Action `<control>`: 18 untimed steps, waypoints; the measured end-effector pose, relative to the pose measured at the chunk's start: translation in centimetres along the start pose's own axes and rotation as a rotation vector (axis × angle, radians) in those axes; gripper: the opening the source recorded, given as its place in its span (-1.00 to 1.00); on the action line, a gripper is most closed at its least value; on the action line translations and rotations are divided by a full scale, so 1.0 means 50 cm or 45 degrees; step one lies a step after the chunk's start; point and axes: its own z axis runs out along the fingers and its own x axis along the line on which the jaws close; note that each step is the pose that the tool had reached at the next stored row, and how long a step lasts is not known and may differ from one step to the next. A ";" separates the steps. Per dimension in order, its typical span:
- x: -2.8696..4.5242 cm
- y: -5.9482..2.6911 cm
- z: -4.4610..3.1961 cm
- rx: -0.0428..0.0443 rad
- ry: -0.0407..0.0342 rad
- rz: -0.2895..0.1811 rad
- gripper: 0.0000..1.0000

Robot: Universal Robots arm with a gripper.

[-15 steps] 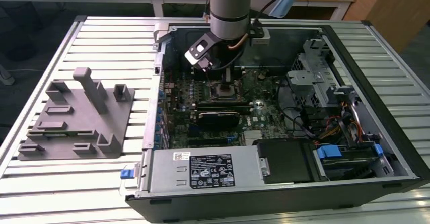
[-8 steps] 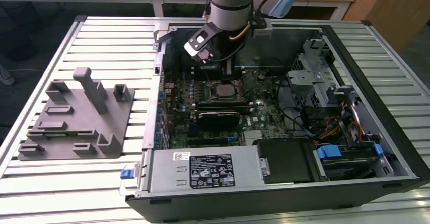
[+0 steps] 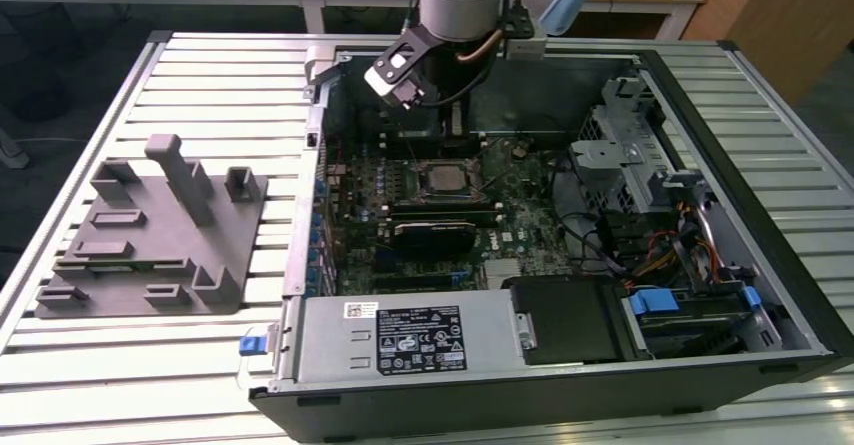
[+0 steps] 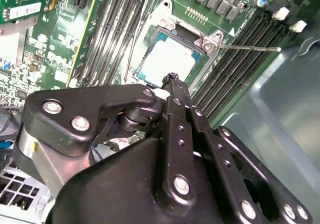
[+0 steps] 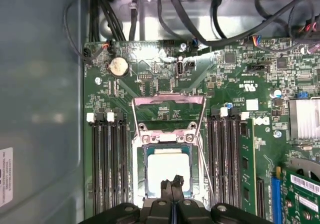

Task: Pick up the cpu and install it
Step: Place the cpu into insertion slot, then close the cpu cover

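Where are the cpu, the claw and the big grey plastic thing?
cpu (image 5: pixel 168 168): first wrist view, middle of its silvery top.
claw (image 5: pixel 172 182): first wrist view, where its closed fingertips meet.
grey plastic fixture (image 3: pixel 140 257): exterior view, on its flat base.

In the first wrist view the gripper (image 5: pixel 173 183) covers one edge of the cpu (image 5: pixel 167 167) (and the socket rim (image 5: pixel 142 151) there); the exterior view's top edge cuts off the arm (image 3: pixel 461 0).

Grey fixture (image 3: pixel 147 233) on slatted table (image 3: pixel 214 95), beside open computer case (image 3: pixel 561 407).
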 end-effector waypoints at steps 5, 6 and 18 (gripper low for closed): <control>0.000 0.005 0.000 0.000 0.0000 0.000 -0.79; 0.000 0.007 0.000 0.000 0.0000 0.000 -0.79; 0.000 0.008 0.000 0.000 0.0000 0.000 -0.79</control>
